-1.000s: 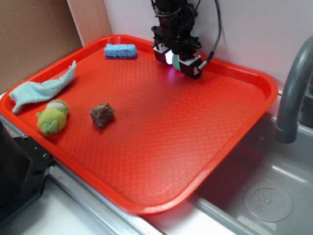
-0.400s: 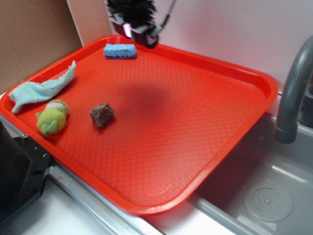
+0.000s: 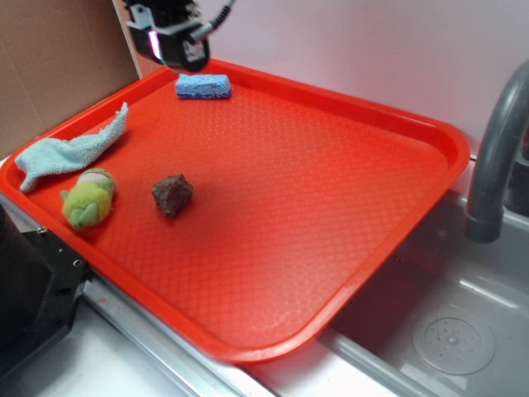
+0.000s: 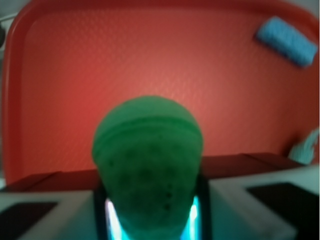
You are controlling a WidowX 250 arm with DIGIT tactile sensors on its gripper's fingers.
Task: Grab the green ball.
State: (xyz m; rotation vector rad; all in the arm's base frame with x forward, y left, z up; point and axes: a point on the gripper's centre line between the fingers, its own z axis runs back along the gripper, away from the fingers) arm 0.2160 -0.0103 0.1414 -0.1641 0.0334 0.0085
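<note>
The end effector (image 3: 169, 50) is clamping the green ball (image 4: 147, 160) and swinging it left, high above the tray (image 3: 347, 207); grab's basically done.

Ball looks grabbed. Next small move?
Probably just hold the grip and stop. The wrist view shows the green ball wedged between the fingers, and the gripper is lifted above the tray near the blue sponge. Opening would drop it.
</note>
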